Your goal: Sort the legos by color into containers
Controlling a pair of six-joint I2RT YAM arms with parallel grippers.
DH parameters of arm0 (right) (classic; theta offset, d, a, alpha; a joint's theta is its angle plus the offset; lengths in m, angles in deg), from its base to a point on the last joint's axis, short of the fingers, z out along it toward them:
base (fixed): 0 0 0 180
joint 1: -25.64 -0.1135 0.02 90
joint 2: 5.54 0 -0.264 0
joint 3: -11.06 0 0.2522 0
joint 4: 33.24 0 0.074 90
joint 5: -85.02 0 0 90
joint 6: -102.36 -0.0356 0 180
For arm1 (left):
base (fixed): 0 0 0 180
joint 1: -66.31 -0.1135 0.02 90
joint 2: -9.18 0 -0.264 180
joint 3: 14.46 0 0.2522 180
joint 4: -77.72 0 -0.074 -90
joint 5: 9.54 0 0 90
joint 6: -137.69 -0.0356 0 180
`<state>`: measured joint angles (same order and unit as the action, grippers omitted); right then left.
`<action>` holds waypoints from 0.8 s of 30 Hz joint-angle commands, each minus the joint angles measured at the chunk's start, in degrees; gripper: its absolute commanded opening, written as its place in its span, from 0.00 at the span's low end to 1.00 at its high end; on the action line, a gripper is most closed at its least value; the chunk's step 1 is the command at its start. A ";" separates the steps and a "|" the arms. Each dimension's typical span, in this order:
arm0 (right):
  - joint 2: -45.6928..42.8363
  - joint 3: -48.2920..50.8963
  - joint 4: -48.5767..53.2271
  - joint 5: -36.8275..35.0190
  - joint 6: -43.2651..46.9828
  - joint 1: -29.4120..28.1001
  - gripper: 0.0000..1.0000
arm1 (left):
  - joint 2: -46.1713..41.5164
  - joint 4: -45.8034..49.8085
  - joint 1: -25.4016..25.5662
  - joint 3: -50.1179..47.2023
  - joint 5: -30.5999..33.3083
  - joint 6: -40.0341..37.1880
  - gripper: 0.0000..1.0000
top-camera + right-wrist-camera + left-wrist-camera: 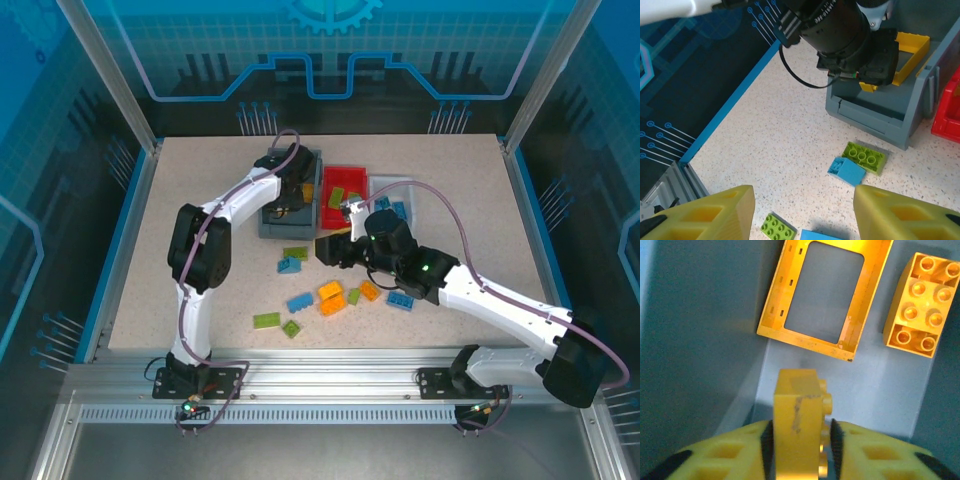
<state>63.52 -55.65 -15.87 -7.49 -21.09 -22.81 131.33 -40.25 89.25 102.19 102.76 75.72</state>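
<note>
**Edges and room.** The bench (150,250) is bounded by blue rails along its left and right edges, with framed panels standing around it. Three containers stand in a row at the middle of the far edge: the gray bin (290,228), the red bin (350,178) and the white bin (390,182), close against one another. Open surface runs along the left edge, along the right edge and into both far corners.

**Surface.** It is speckled beige and flat. The loose legos lie scattered from mid-bench toward the near edge. A lime brick (295,253) and a blue brick (290,265) touch each other just in front of the gray bin. Three orange bricks (330,298) sit at the centre. A second lime brick (266,320) and a second blue brick (402,300) lie nearer the near edge. Lime pieces show in the red bin and blue pieces in the white bin.

**Pincers.** The left pincer (801,440) is inside the gray bin, its jaws narrow and clamped on a yellow brick (800,410). Ahead of it on the bin floor lie a yellow frame piece (777,300) and an eight-stud yellow brick (922,305), a little apart. The right pincer (805,215) hangs over mid-bench in front of the red bin. Its jaws are spread wide, holding nothing and touching nothing.
</note>
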 commanded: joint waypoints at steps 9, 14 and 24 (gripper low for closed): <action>-1.49 2.19 5.16 -2.30 3.06 0.41 0.57 | -12.24 3.11 2.08 -0.26 1.24 0.87 0.50; 0.49 1.59 9.82 -3.05 7.07 -0.35 0.59 | -24.83 1.34 3.54 -7.75 -0.36 4.35 0.50; 10.29 -4.58 23.90 -7.24 13.12 -5.41 0.67 | -57.61 -6.82 5.73 -34.75 -14.57 11.78 0.53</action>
<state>70.69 -56.11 1.49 -12.58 -10.82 -26.22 79.09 -45.04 94.62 73.52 94.24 83.86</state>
